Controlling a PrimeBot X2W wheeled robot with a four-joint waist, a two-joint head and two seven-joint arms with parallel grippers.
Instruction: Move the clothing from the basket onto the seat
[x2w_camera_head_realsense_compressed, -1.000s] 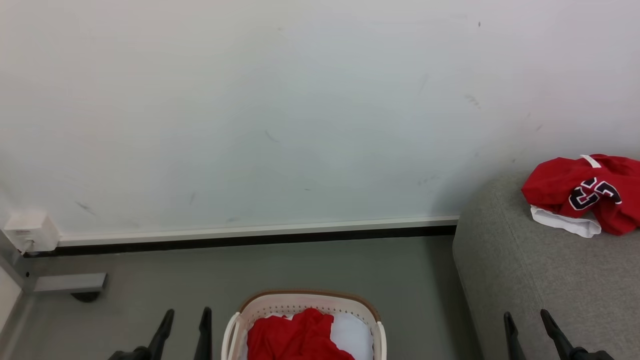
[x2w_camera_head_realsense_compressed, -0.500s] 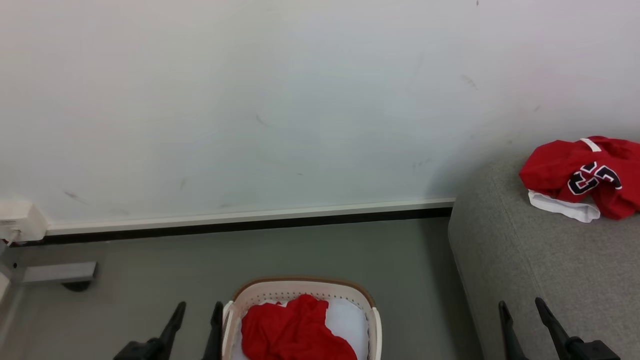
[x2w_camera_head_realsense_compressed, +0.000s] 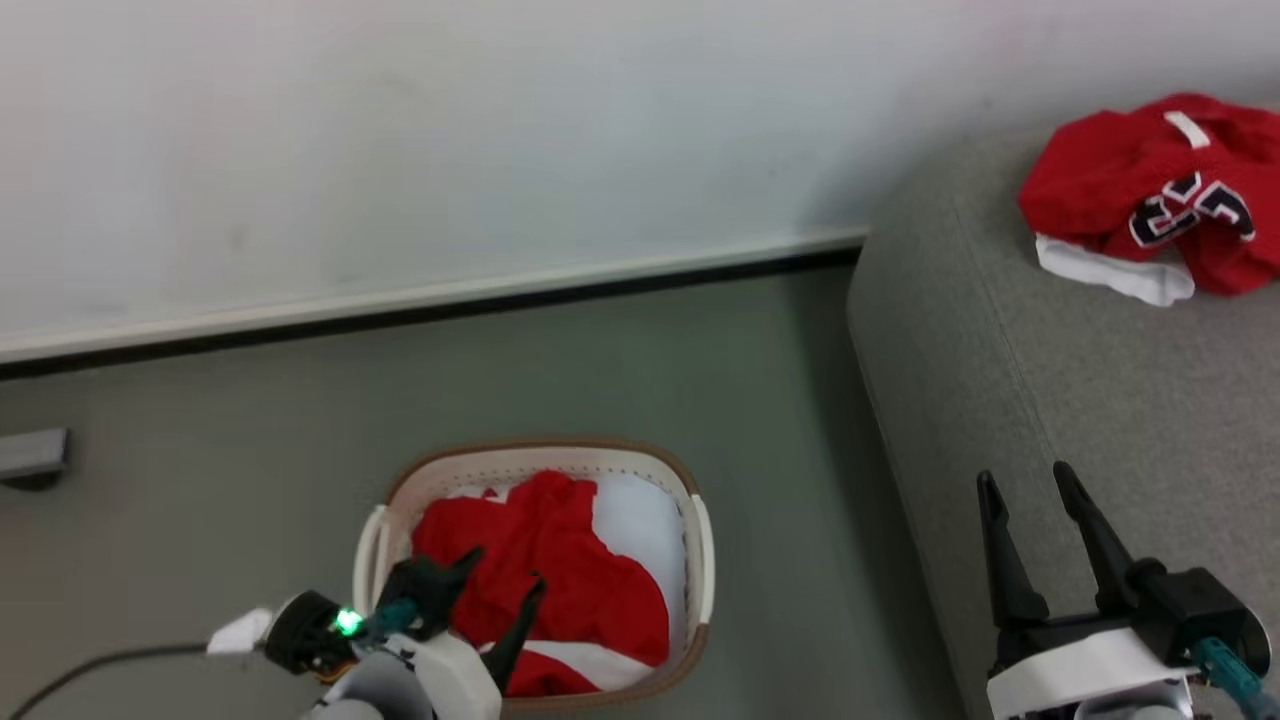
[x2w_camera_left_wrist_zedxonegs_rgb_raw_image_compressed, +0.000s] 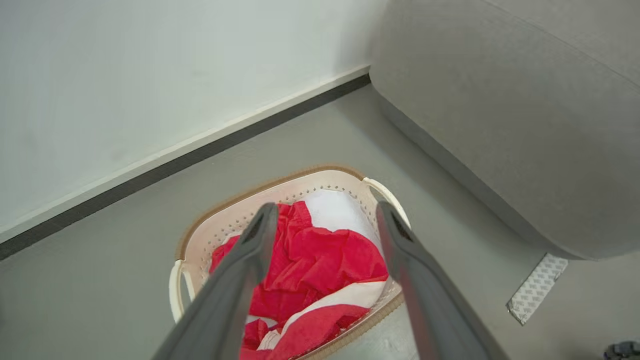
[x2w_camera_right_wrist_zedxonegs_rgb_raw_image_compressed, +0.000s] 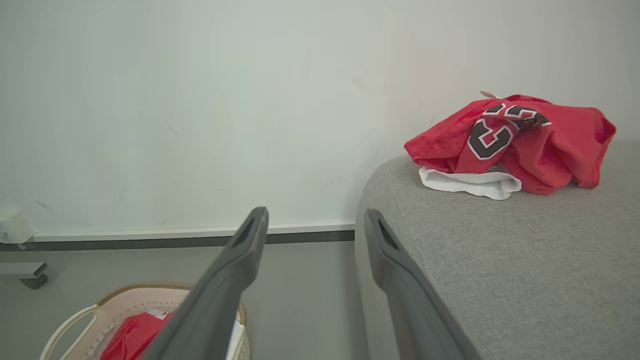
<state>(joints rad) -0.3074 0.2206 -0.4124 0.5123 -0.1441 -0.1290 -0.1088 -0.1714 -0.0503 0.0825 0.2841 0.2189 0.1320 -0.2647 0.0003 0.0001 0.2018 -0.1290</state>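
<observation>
The white basket (x2w_camera_head_realsense_compressed: 692, 540) with a brown rim stands on the floor and holds crumpled red clothing (x2w_camera_head_realsense_compressed: 590, 590) with white stripes. My left gripper (x2w_camera_head_realsense_compressed: 505, 570) hangs open over the basket's near left part, still well above the red cloth (x2w_camera_left_wrist_zedxonegs_rgb_raw_image_compressed: 325, 255), with nothing between its fingers. The grey seat (x2w_camera_head_realsense_compressed: 1100, 400) fills the right side. On its far part lies another red garment (x2w_camera_head_realsense_compressed: 1110, 170) with black numerals and white trim. My right gripper (x2w_camera_head_realsense_compressed: 1022, 478) stands open over the seat's near left edge and holds nothing. Seen along the right gripper (x2w_camera_right_wrist_zedxonegs_rgb_raw_image_compressed: 315, 214), that garment (x2w_camera_right_wrist_zedxonegs_rgb_raw_image_compressed: 550, 145) lies farther back on the seat.
A white wall with a dark baseboard (x2w_camera_head_realsense_compressed: 400, 315) runs behind the basket. A grey metal foot (x2w_camera_head_realsense_compressed: 30, 455) sits on the floor at far left, and a small white box (x2w_camera_right_wrist_zedxonegs_rgb_raw_image_compressed: 14, 225) is on the wall. A patterned strip (x2w_camera_left_wrist_zedxonegs_rgb_raw_image_compressed: 537, 287) lies by the seat's base.
The head camera has tilted down, so the whole picture shifted. My left gripper has swung in over the basket, above the red cloth. Both grippers stay open.
</observation>
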